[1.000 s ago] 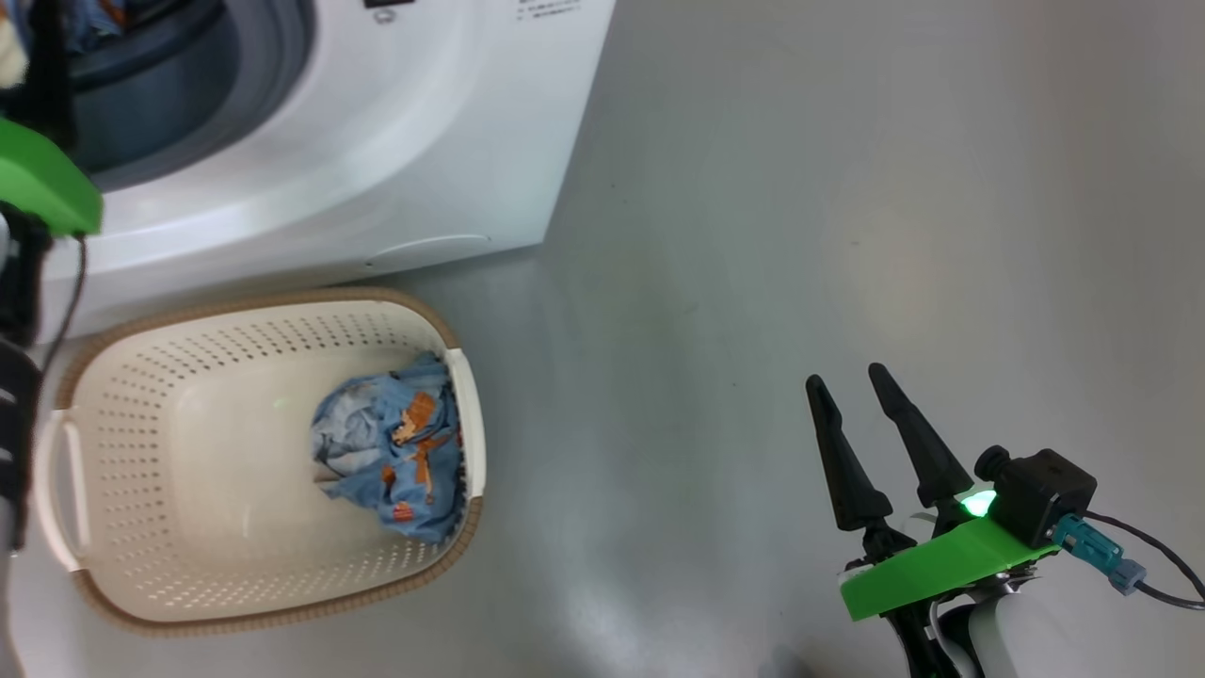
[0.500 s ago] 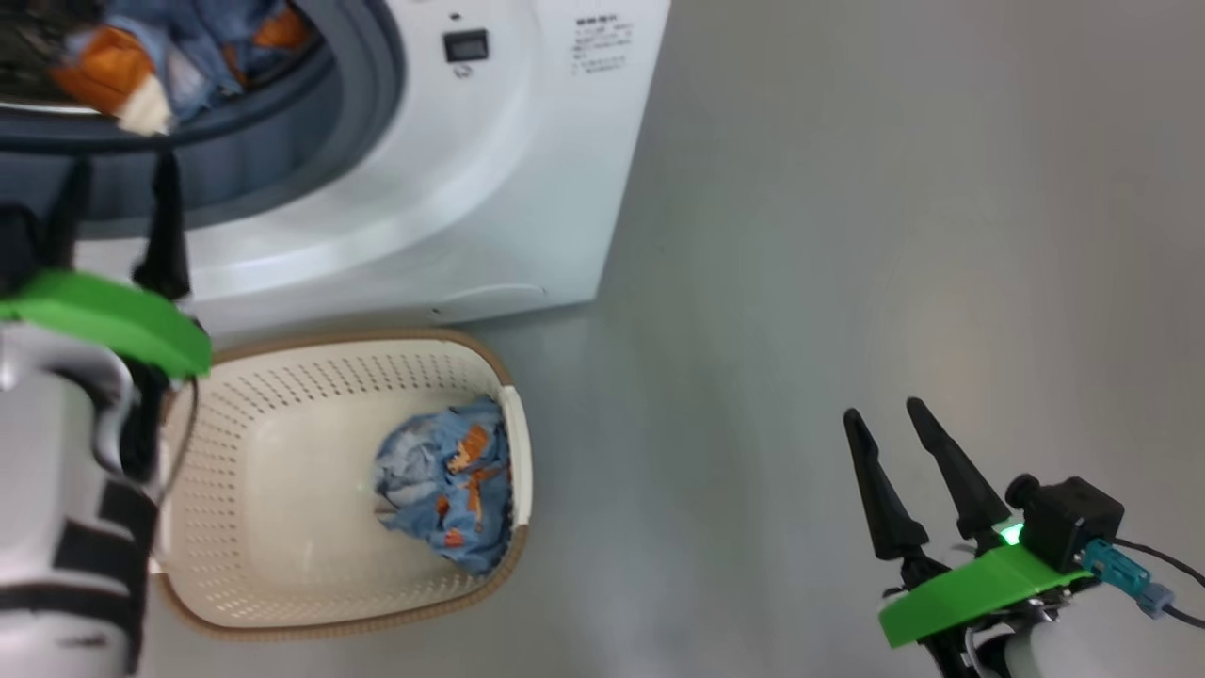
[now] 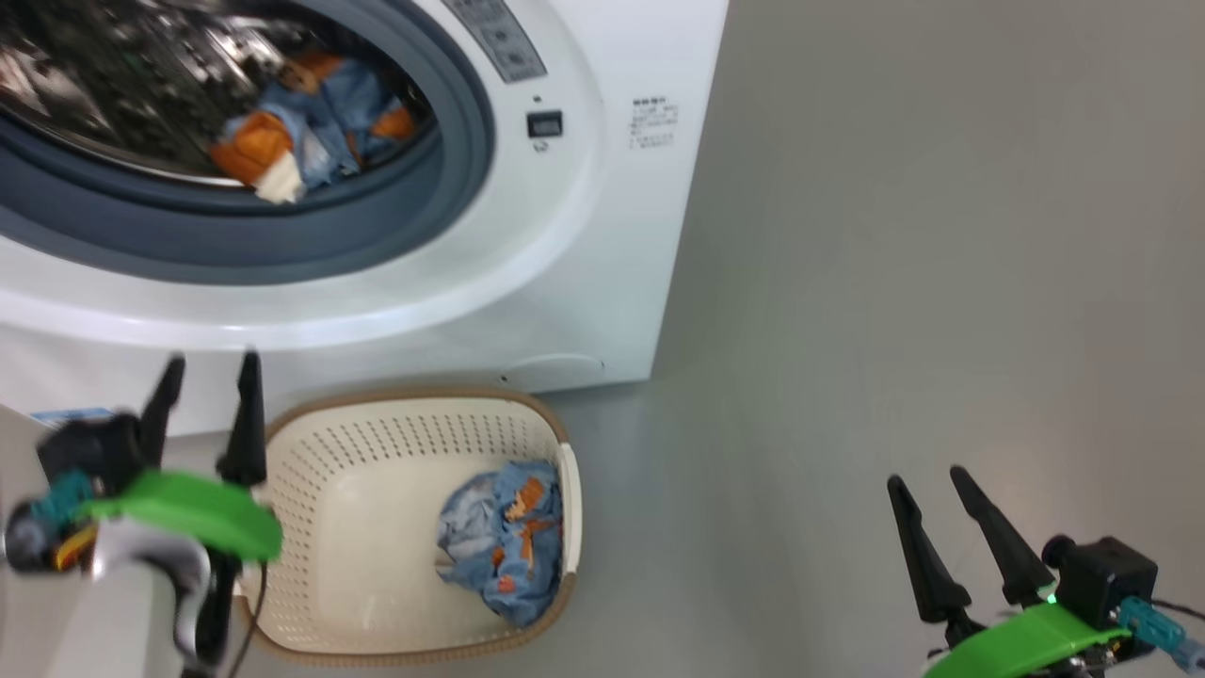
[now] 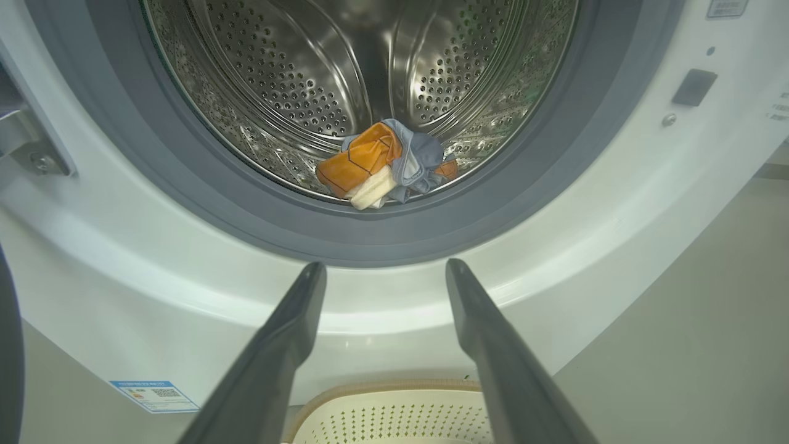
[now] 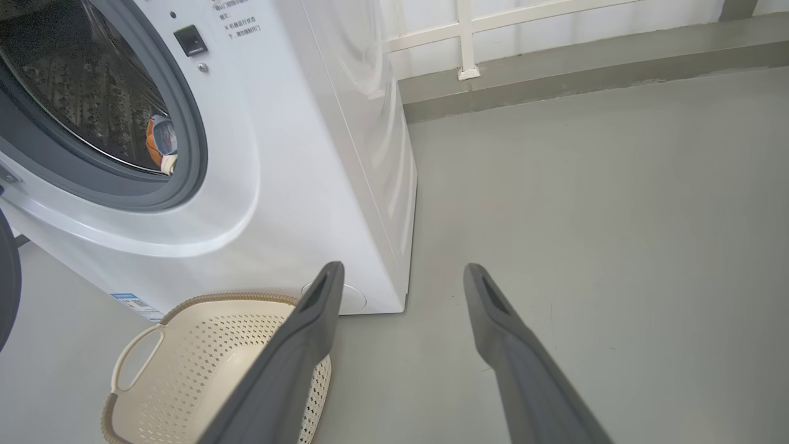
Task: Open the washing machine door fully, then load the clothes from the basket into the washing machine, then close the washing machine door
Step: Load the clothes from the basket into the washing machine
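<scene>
Two clothes split: one piece [image 4: 385,163] in the washing machine [image 3: 602,245] drum, second piece [image 3: 504,541] in the basket [image 3: 405,395].
Basket sits just below the machine's drum, likely for a short carry. Left gripper [image 3: 212,360] in front of the machine, fingers apart, empty, free for the next pick. Right gripper [image 3: 926,476] well off the machine's right, fingers apart, parked clear.

- washing machine [image 3: 584,264]: white casing, grey gasket, perforated silver drum
- basket [image 3: 395,443]: cream, dotted perforations, brown woven-look rim
- clothes [image 3: 504,541]: light blue, orange and brown print
- label sticker [image 4: 154,394]: blue
- floor [image 3: 894,282]: plain grey
</scene>
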Motion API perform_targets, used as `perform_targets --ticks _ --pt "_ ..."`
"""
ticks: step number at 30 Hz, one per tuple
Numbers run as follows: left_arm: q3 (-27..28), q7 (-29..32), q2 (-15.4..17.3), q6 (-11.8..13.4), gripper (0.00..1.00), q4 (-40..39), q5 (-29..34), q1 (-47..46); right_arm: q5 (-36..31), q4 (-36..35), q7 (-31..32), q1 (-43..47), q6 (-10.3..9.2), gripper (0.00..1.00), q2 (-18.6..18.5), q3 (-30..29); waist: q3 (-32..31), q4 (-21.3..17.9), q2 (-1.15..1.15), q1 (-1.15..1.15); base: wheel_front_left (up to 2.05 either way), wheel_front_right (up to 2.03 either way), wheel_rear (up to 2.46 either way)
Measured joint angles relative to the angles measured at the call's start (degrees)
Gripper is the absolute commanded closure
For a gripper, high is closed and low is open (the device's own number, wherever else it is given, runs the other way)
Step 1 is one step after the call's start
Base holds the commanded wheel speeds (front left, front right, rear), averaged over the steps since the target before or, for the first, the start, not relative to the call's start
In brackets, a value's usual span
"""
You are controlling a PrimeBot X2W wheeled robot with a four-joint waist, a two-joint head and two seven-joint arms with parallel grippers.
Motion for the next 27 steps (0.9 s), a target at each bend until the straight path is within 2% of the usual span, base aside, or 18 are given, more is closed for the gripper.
perform_targets --ticks 12,27 --pt "2.83 0.05 -1.11 0.0 0.0 -8.76 2.56 17.51 1.82 0.4 0.0 6.82 -0.01 0.0 -2.93 -0.22 -7.85 1.86 0.0 0.0 0.0 0.0 0.0" --pt "7.28 0.05 -4.57 0.0 0.0 -18.75 3.97 31.75 1.9 -0.27 0.0 11.89 -0.01 0.0 -3.12 -2.32 -12.4 2.52 0.0 0.0 0.0 0.0 0.0"
